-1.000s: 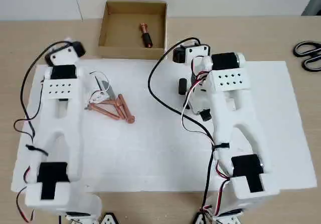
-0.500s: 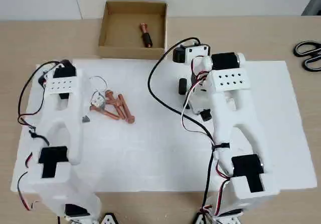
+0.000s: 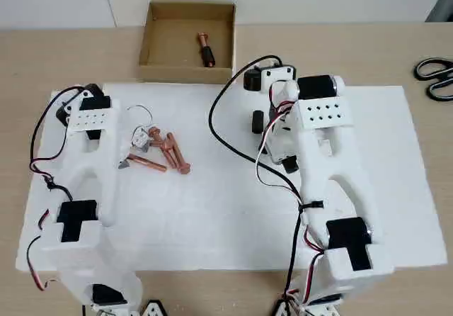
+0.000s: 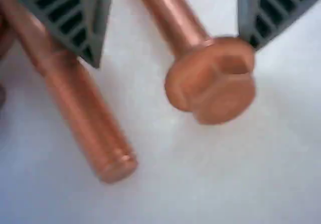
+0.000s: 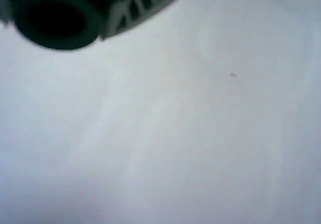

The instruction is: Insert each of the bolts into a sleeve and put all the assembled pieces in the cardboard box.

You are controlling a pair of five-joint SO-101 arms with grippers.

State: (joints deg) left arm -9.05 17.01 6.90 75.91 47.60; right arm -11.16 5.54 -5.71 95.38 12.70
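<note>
lying in cardboard box [image 3: 150,43]: 1 assembled piece [image 3: 206,49] | bolts [image 3: 172,153] outside on sheet [image 3: 233,217]

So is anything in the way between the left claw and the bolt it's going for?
Nothing visible. The left gripper is open, and the bolt lies right between its fingers. A second bolt lies close alongside, passing under one finger, but not in the gap.

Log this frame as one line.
left claw: open, over bolt | bolts: loose on sheet | sleeve: by right arm | box: holds one assembled piece
</note>
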